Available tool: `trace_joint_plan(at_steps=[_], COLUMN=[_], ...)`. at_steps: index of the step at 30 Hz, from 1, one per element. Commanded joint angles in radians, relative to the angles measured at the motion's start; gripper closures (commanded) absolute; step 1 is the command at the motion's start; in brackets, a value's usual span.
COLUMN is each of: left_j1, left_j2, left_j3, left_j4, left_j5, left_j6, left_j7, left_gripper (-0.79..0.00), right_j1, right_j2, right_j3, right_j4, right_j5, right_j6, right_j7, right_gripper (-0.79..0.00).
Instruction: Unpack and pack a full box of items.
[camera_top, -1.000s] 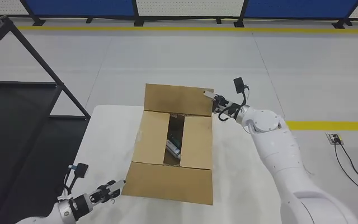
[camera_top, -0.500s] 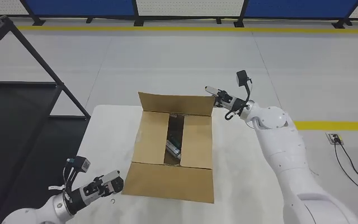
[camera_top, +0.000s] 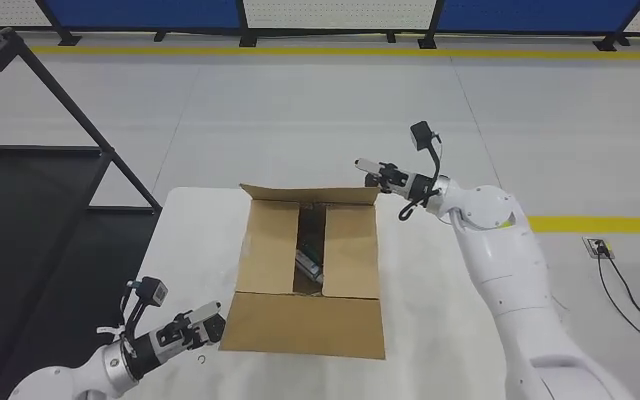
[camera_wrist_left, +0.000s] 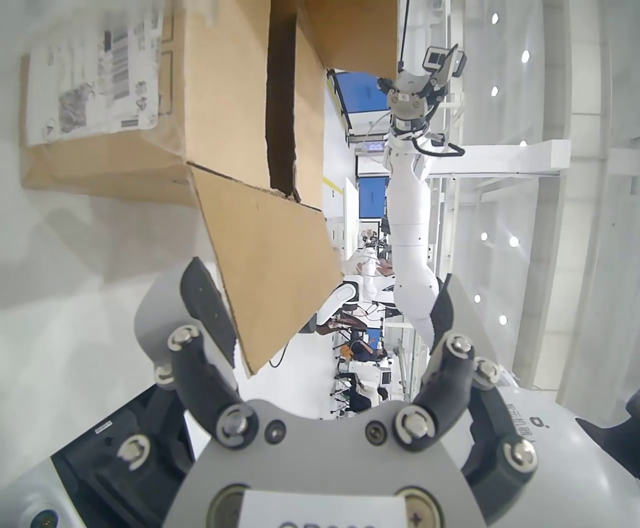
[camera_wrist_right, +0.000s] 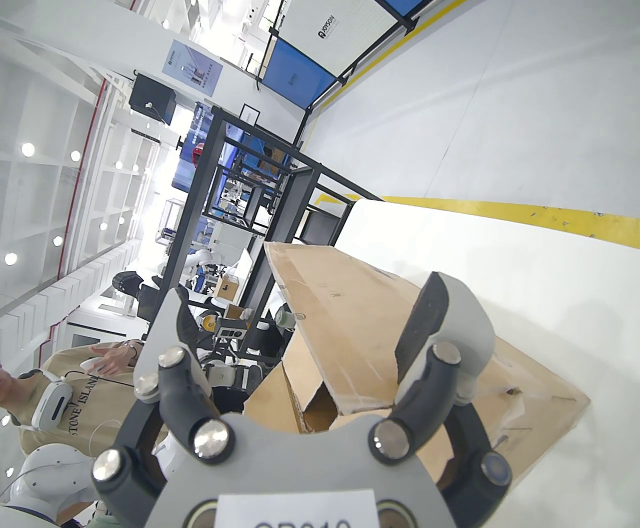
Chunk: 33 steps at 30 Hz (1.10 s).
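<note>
Box (camera_top: 305, 300): brown cardboard, set about mid-way across the white table (camera_top: 190, 245); top opened, with a dark gap left between the two side flaps.
Left gripper (camera_top: 212, 325): seen low over the table at the near left corner of the box, just beside the near flap; jaws spread wide, nothing clamped.
Left wrist view: a corner of the near flap (camera_wrist_left: 265, 260) is seen between the jaws, close to one finger (camera_wrist_left: 207, 300); contact cannot be judged.
Near flap (camera_top: 300, 325): folded outward, toward the robot.
Label (camera_wrist_left: 95, 85): white sticker noted on one side wall of the box.
Side flaps: left flap (camera_top: 268, 247) and right flap (camera_top: 351, 255) laid inward over the opening, edges not meeting.
Contents (camera_top: 312, 255): items glimpsed through the gap; kinds cannot be told.
Far flap (camera_top: 308, 194): stood close to upright along the far edge of the box.
Right gripper (camera_top: 363, 166): placed at the far right corner of the box, just beside the upper right corner of the far flap; jaws spread wide, nothing clamped.
Right wrist view: the far flap (camera_wrist_right: 340, 310) is seen across the space between the jaws; touch cannot be judged.
</note>
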Motion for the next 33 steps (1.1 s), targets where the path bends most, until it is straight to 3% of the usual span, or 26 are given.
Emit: trace_joint_plan(at_steps=[1,8,17,23,25,33], left_j1=[0.002,0.004,-0.02,-0.055,-0.064,-0.065], left_j2=[0.003,0.008,0.0,-0.004,-0.005,-0.005], left_j3=[0.004,0.024,0.089,0.188,0.226,0.233], left_j4=[-0.001,-0.043,-0.145,-0.207,-0.223,-0.226], left_j5=[-0.012,-0.067,-0.079,0.048,0.116,0.127], left_j6=[0.001,0.032,0.161,0.193,0.187,0.183], left_j7=[0.003,0.071,0.393,0.594,0.652,0.658], left_gripper=[-0.785,-0.785,-0.785,-0.785,-0.785,-0.785], right_j1=[-0.006,-0.023,-0.036,-0.021,-0.021,-0.025], right_j2=[0.002,0.012,0.026,0.028,0.028,0.028], right_j3=[-0.006,-0.023,-0.055,-0.087,-0.087,-0.087], right_j4=[-0.015,-0.076,-0.169,-0.195,-0.195,-0.196], right_j5=[0.003,0.006,0.002,0.029,0.029,0.03], right_j6=[0.008,0.041,0.166,0.296,0.296,0.299], right_j7=[0.002,0.014,0.094,0.159,0.159,0.153], right_gripper=[-0.785,-0.785,-0.785,-0.785,-0.785,-0.785])
